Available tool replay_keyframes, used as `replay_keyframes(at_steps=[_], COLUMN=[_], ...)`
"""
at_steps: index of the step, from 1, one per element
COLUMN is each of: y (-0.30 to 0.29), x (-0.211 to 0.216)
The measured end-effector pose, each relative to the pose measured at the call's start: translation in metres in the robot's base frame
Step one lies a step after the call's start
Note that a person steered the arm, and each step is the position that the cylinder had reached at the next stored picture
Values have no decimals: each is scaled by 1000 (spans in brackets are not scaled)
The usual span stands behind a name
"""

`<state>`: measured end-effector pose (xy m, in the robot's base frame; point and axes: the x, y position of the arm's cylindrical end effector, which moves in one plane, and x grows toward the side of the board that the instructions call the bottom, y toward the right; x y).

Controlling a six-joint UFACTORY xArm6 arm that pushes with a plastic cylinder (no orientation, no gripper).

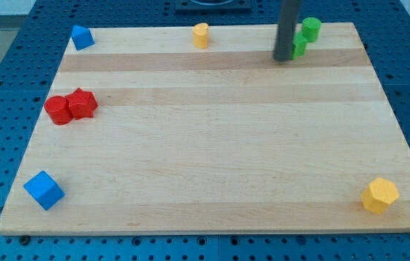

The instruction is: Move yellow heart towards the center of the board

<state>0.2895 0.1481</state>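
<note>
A small yellow block (201, 35), seemingly the heart, stands at the top edge of the wooden board (212, 145), near the middle. My tip (283, 58) rests on the board to its right, well apart from it. The tip touches or nearly touches the left side of a green block (299, 45) at the top right. A second green block (311, 29), round, sits just behind that one. A yellow hexagonal block (379, 195) lies at the bottom right corner.
Two red blocks (71, 107) sit touching each other at the left edge. A blue block (82, 37) is at the top left corner and a blue cube (44, 190) at the bottom left corner. A blue perforated table surrounds the board.
</note>
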Motion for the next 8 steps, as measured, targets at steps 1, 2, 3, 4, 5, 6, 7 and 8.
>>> replay_keyframes(at_steps=[1,2,3,4,5,6,7,8], y=[20,-6,-77,-173,-259,-271,-228,-173], x=[-18,-12,6,-1,-20,-63,-97,-79])
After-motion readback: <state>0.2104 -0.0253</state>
